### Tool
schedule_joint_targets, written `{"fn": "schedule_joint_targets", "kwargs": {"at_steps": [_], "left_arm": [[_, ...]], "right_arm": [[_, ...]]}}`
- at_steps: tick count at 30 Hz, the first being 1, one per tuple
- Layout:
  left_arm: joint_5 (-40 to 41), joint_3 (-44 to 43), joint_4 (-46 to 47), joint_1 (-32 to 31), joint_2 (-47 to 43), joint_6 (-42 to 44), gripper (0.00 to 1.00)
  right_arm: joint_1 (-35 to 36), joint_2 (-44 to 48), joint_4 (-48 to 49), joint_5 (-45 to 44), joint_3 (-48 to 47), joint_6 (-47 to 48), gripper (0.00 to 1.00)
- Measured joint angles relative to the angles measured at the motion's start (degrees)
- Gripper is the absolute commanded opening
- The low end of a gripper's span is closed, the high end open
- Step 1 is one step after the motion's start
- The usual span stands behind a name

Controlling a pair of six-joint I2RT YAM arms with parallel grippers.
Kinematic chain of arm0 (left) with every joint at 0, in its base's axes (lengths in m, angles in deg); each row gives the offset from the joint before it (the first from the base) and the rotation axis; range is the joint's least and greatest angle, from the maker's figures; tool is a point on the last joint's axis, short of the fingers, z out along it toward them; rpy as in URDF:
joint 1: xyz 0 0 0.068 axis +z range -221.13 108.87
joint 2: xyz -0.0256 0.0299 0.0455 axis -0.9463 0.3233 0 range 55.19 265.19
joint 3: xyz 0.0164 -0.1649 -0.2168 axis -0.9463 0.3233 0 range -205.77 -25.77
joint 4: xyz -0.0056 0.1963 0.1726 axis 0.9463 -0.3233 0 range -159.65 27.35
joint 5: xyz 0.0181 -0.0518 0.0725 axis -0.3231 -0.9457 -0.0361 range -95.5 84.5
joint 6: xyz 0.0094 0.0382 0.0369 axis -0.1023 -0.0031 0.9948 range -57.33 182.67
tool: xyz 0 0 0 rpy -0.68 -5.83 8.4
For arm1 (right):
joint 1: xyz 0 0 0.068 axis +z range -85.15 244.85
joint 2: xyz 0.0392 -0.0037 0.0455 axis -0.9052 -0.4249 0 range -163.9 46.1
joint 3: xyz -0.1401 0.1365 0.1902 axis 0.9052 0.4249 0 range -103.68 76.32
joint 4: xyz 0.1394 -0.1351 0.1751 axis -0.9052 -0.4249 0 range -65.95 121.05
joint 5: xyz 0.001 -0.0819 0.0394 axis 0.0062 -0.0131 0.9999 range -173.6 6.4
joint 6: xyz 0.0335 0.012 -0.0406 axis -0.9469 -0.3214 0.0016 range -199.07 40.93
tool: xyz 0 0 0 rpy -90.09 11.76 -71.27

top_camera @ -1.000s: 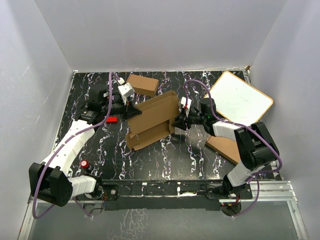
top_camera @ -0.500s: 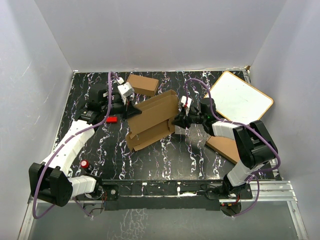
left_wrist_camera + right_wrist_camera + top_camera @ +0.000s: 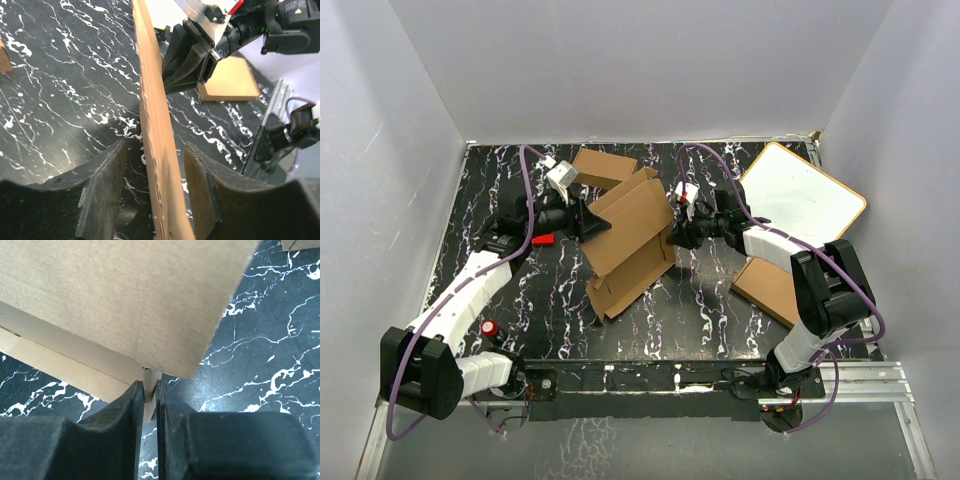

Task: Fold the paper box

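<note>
paper box | brown corrugated cardboard, partly folded | main panel tilted up, lower flap flat | position: centre

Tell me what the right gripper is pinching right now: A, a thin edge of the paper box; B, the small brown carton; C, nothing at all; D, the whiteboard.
A: in the right wrist view, the right gripper is closed on a thin cardboard edge of the paper box.

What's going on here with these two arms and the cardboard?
Two robot arms are folding the paper box, a cardboard sheet propped up on the table. The right arm's fingers pinch a thin flap at its edge. The left arm's fingers straddle a raised panel, open, with gaps either side.
</note>
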Motion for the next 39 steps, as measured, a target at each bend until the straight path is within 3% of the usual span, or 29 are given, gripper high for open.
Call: {"fn": "schedule_joint_targets", "kwargs": {"at_steps": [7,18,25,30,35,39], "left_arm": [[2.43,2.60,5.70,-0.04,-0.98,-11.41,0.65],[3.23,3.08,6.34,-0.04,0.37,-23.34,0.69],[2.91,3.32,4.26,-0.04,1.88,-25.70,0.67],[2.91,3.32,1.51,-0.15,5.62,-25.70,0.63],[3.04,3.32,-1.62,-0.28,9.57,-24.94,0.52],[3.02,2.99,-2.95,-0.31,11.06,-23.98,0.27]], "right_arm": [[-1.95,0.07,-12.48,-0.11,-4.48,5.20,0.08],[-3.13,0.76,-31.28,-6.36,-11.89,14.67,0.08],[-3.08,0.00,-37.16,-12.24,-13.09,15.56,0.08],[-2.64,-1.29,-37.29,-14.69,-13.53,14.91,0.08],[-1.81,-2.54,-37.09,-16.31,-13.84,14.23,0.08],[-1.27,-3.50,-37.05,-17.25,-13.84,13.90,0.09]]}}
